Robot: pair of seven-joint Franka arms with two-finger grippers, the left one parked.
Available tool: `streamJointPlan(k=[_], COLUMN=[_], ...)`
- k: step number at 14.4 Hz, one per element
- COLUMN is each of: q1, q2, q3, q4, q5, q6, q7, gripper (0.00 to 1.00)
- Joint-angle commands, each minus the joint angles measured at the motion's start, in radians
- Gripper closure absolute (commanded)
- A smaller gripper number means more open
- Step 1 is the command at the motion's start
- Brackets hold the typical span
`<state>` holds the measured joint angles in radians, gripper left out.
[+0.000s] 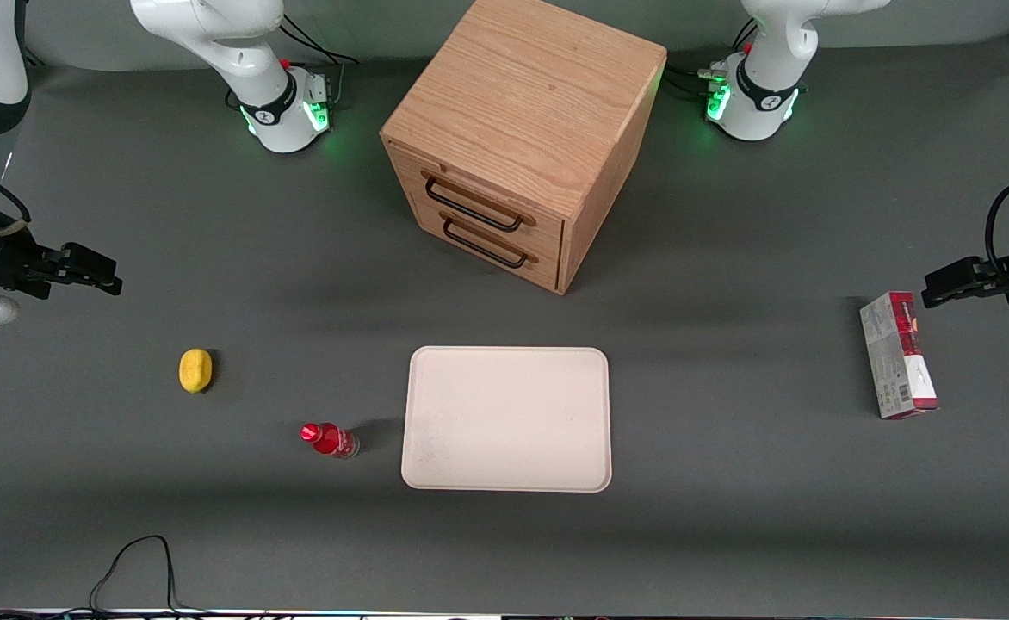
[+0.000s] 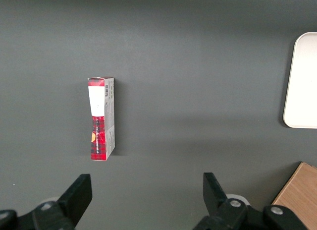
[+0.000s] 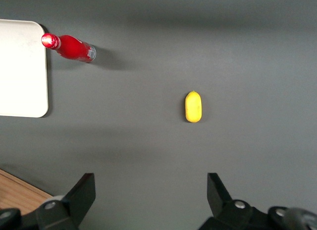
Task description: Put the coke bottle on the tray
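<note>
Starting the reach: gripper (image 3: 148, 200) hangs high over the table at the working arm's end, fingers spread wide, nothing between them. Coke bottle (image 1: 329, 439) stands well apart from the fingertips, just beside the tray (image 1: 506, 418), with a yellow lump (image 3: 193, 106) lying nearer the fingers. Next move, I judge: travel to the bottle, descend, close on its body.

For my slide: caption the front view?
Coke bottle stands beside the tray; the open gripper hovers apart.
</note>
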<state>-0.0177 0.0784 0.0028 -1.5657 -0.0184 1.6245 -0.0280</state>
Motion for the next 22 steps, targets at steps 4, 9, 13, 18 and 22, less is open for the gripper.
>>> streamJointPlan(k=[4,9,13,18,22], q1=[-0.002,0.001,0.105,0.234,0.252], q2=[0.004,0.033,0.249,0.539,0.607], q3=[0.002,0.016,0.028,0.046,0.049], q4=[0.032,0.053,0.333,0.692,0.748], q5=[0.005,0.008,0.025,0.005,-0.015], q6=[-0.034,-0.032,-0.038,-0.086,-0.048], q7=[-0.021,-0.015,0.014,0.095,0.123], gripper=[0.00,0.00,0.00,0.00,0.00])
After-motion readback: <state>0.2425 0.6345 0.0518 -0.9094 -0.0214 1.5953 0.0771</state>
